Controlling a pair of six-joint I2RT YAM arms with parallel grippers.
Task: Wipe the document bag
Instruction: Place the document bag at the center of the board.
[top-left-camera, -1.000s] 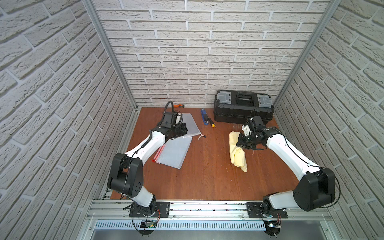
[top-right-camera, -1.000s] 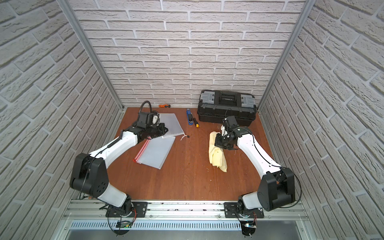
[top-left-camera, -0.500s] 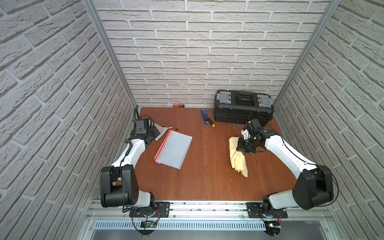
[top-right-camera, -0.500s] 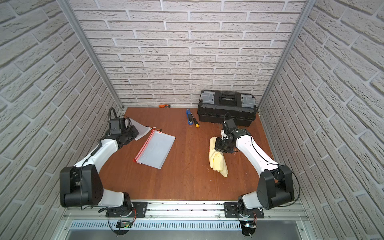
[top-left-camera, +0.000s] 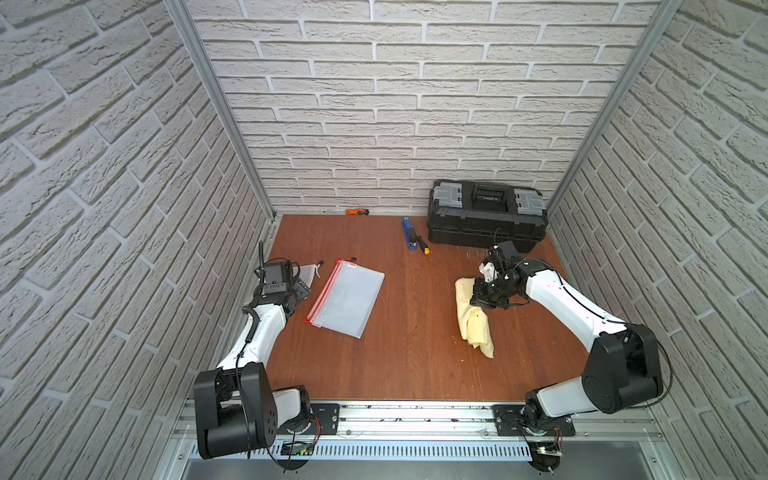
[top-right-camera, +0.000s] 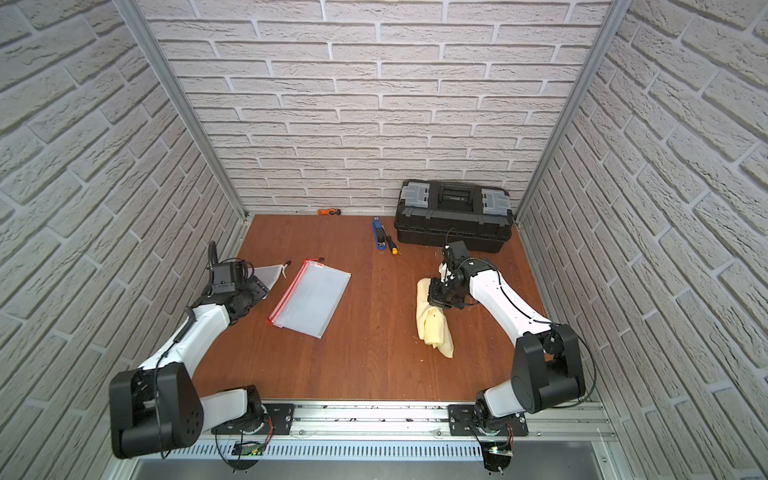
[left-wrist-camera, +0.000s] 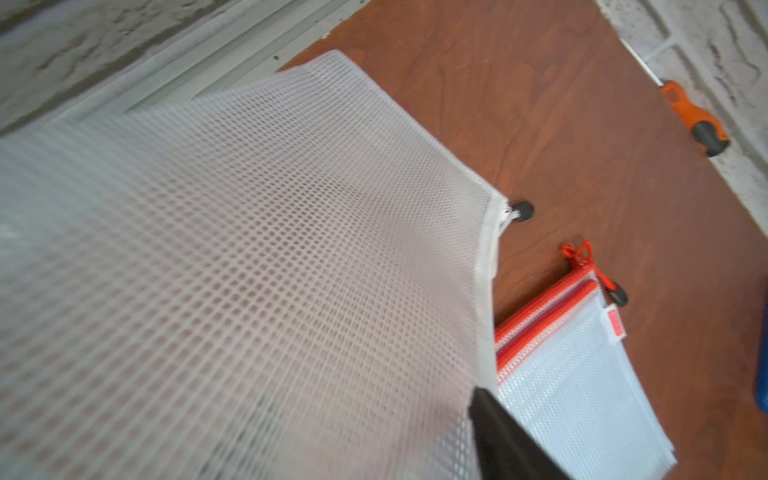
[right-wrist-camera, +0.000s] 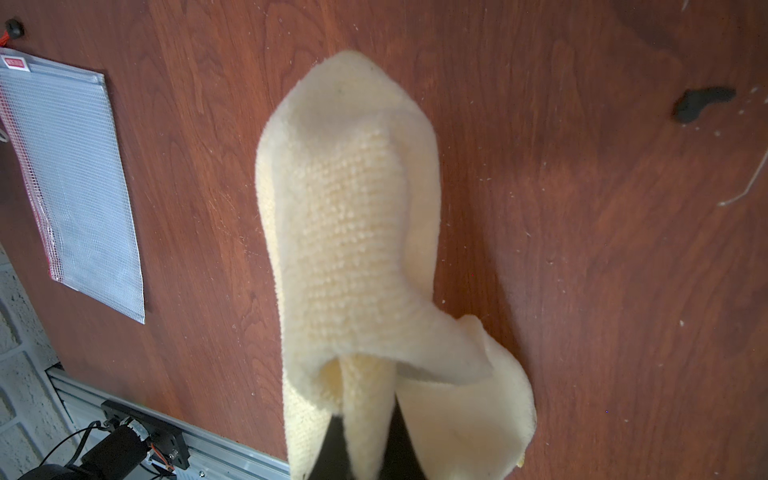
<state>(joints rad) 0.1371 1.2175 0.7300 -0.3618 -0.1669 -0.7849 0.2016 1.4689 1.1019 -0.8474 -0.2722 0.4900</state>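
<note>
Brick-patterned walls enclose the brown table (top-left-camera: 407, 365); in both top views the red-zipped document bag (top-left-camera: 347, 297) lies flat beside the left tool (top-left-camera: 301, 286), well apart from the right tool (top-left-camera: 481, 297), which pinches a yellow cloth (top-left-camera: 476, 328) draped on the wood; wiping looks not yet begun, so next the cloth must cross to the bag. Left wrist: a white mesh bag (left-wrist-camera: 249, 249) blankets the lens; one finger (left-wrist-camera: 498, 432) stands off-centre, suggesting parted jaws; its partner is hidden. Right wrist: closed fingers (right-wrist-camera: 332, 453) vanish among cloth folds.
</note>
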